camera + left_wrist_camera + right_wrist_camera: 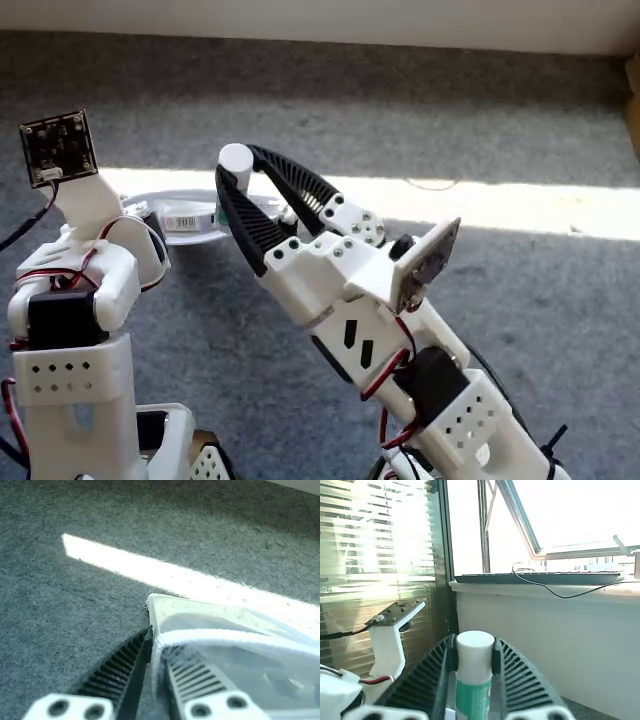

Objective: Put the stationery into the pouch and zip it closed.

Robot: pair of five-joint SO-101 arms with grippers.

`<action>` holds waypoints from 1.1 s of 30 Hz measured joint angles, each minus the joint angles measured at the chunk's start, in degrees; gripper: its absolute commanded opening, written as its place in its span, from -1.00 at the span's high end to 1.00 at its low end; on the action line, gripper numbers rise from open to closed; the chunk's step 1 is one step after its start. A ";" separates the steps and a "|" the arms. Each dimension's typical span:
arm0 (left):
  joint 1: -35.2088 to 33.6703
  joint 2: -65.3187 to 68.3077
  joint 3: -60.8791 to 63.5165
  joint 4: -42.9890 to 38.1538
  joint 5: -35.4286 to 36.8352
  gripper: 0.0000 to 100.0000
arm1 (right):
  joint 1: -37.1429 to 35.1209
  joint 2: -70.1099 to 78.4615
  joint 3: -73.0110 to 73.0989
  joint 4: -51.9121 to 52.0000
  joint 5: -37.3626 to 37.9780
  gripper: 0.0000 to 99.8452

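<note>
My right gripper (236,168) clasps a glue stick (236,157) in the air, and my left gripper (155,642) is pinched on the clear pouch (225,630).

My right fingers are clamped on the stick at its white cap, holding it raised off the grey carpet (400,100), near the pouch as seen from above. My left fingers are closed on the pouch's white zipper edge close to one corner. The pouch is held up off the carpet in front of a strip of sunlight (520,205), just beside my left arm.
</note>
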 measured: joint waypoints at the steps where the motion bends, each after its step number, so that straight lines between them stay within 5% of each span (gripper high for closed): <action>1: 0.00 0.00 0.00 0.00 0.00 0.99 | 0.00 0.00 2.20 -3.60 0.00 0.99; 12: 0.00 0.00 0.00 0.00 0.00 0.99 | 0.00 1.76 12.31 -23.65 0.00 0.99; 20: 0.00 0.00 0.00 0.00 0.00 0.99 | 0.00 17.05 12.40 -37.54 -0.09 0.99; 33: 0.00 0.00 0.00 0.00 0.00 0.99 | 0.00 20.13 17.05 -40.09 -0.18 0.98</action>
